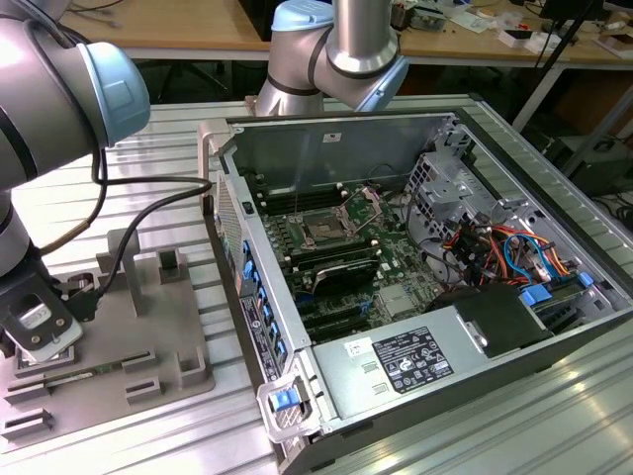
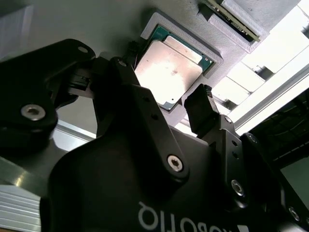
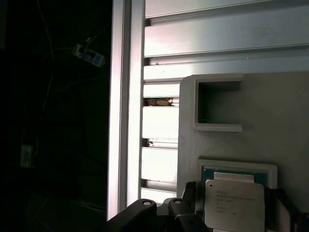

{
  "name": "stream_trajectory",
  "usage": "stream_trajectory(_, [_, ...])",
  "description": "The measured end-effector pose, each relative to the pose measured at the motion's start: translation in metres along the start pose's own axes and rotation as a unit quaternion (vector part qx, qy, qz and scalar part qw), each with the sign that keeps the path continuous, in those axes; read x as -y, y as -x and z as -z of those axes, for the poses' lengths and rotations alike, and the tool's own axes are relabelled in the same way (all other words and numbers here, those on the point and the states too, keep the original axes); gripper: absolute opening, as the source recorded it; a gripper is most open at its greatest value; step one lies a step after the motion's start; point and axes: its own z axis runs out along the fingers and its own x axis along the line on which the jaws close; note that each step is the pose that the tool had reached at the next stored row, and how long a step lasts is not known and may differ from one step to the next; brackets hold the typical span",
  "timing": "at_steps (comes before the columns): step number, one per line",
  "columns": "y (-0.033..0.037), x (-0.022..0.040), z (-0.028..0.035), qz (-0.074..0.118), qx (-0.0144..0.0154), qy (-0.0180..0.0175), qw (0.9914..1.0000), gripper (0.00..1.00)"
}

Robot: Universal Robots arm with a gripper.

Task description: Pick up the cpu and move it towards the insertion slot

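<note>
In the exterior view, the arm (image 1: 49,89) is reaching down over the tray (image 1: 168,336), which is lying on the worktop (image 1: 158,139) at the exterior view's left of the case (image 1: 326,148). The wrist is hanging over the tray's corner on that same side. The slot (image 1: 324,230) is sitting inside the case, well apart from the jaws.

In the second wrist view, the cpu (image 2: 169,72) is lying flat in its pocket in the tray, face up. The jaws are standing apart, one on each side of it, and the chip is lying straight ahead between them rather than off to either side.

In the first wrist view, the cpu (image 3: 235,203) is resting in the pocket near one edge of the tray (image 3: 270,111). It is near-square, so it has no real long axis, and its sides are running parallel to the jaws. The jaws are straddling the chip with a gap showing on both sides, so nothing is clamped yet. The arm is pointing squarely down at it.
</note>
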Motion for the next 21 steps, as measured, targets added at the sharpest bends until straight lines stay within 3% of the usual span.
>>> stream_trajectory(17, [0.0006, 0.0014, 0.0001, -0.006, 0.0002, 0.0000, 0.99998, 0.67])
stream_trajectory(19, [0.0006, 0.0014, 0.0001, -0.006, 0.0002, 0.0001, 0.99998, 0.58])
stream_trajectory(21, [0.0006, 0.0013, 0.0001, -0.006, 0.0002, 0.0000, 0.99998, 0.58])
